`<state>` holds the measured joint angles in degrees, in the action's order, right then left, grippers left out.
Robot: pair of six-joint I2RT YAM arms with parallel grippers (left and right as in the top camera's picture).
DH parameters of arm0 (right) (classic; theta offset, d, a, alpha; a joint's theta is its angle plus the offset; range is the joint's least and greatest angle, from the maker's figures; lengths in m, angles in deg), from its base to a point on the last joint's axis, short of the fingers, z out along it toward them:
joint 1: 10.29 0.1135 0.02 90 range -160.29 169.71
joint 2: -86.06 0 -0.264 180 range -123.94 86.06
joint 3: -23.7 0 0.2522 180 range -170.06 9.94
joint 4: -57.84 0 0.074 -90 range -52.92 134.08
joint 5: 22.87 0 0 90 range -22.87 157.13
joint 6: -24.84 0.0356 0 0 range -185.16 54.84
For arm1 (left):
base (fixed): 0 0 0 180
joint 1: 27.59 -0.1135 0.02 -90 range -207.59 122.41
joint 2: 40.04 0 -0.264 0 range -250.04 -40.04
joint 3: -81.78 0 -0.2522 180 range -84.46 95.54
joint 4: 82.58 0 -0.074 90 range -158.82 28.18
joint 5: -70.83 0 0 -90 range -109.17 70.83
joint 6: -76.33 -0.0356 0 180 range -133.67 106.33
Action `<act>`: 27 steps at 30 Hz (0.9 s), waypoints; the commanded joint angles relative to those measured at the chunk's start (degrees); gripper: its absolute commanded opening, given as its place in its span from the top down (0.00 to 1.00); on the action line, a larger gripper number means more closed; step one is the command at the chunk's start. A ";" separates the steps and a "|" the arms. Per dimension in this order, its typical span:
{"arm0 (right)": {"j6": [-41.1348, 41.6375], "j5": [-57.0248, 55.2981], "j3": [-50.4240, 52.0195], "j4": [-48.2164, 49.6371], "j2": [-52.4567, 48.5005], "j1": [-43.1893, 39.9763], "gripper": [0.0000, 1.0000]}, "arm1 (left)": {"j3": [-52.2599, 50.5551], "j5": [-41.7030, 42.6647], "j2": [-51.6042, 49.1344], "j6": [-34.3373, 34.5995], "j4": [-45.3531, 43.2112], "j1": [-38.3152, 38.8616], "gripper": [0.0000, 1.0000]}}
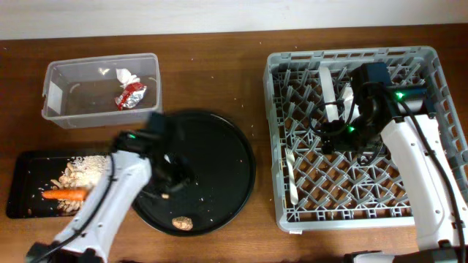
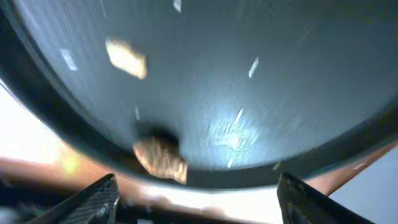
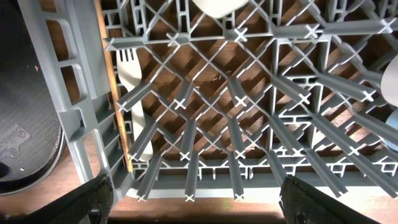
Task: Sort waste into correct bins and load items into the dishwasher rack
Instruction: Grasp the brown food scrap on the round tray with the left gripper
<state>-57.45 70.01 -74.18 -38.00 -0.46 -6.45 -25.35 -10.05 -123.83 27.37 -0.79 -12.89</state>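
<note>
A large square grey plastic dishwasher rack (image 1: 351, 57) takes up the right side of a brown wooden tabletop (image 1: 219, 80). Its floor is an open lattice of upright pegs. The right arm (image 1: 428, 175), white with black joints, reaches from the near edge over the rack, with its wrist bent down toward the middle. The right gripper (image 3: 202, 199) points down at the lattice, fingers spread wide, holding nothing.

A round black tray (image 1: 219, 146), matt and finely textured, sits at the centre. The left arm (image 1: 110, 197) rises from the lower left and leans over the tray's near half. The left gripper (image 2: 199, 196) is also spread wide and holds nothing; its wrist view is blurred.

A clear tub (image 1: 55, 91) with rounded corners stands at the far left. A shallow black tray (image 1: 22, 183) lies nearer.

Inside the rack a white plate (image 1: 326, 84) stands on edge, and a white plastic fork (image 1: 292, 172) lies flat along the left wall.

The tub holds a crumpled red-and-silver wrapper (image 1: 131, 95) and a crumpled white tissue (image 1: 126, 75). The shallow tray holds an orange carrot (image 1: 64, 194) beside beige oat-like scraps (image 1: 79, 169). A small brown lump (image 1: 183, 222) rests on the round tray, near its front rim.
</note>
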 commanded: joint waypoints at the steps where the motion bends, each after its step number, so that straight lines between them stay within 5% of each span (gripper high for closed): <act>1: 0.00 -0.55 -0.42 -0.02 -0.09 -0.11 0.11 | -8.11 3.87 0.13 16.50 -3.08 4.20 0.17; 11: 0.00 -0.55 -0.42 -0.04 -0.09 -0.11 0.11 | -18.69 0.02 0.13 21.14 -14.29 5.44 0.18; 15: 0.02 -0.52 -0.42 -0.17 -0.09 -0.11 0.11 | -18.75 -0.37 0.13 21.11 -16.22 5.44 0.41; 19: 0.02 -0.52 -0.42 -0.28 -0.09 -0.11 0.11 | -19.63 0.11 0.13 21.11 -16.31 5.44 0.43; 23: 0.02 -0.55 -0.42 -0.26 -0.09 -0.11 0.11 | -20.06 0.04 0.13 21.07 -16.46 5.44 0.70; 27: 0.00 -0.55 -0.42 -0.28 -0.09 -0.11 0.11 | -18.60 -1.44 0.31 18.88 -16.50 3.98 0.81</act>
<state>-57.45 70.01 -74.18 -38.22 -0.46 -6.45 -44.93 -9.59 -123.94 48.31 -17.40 -7.74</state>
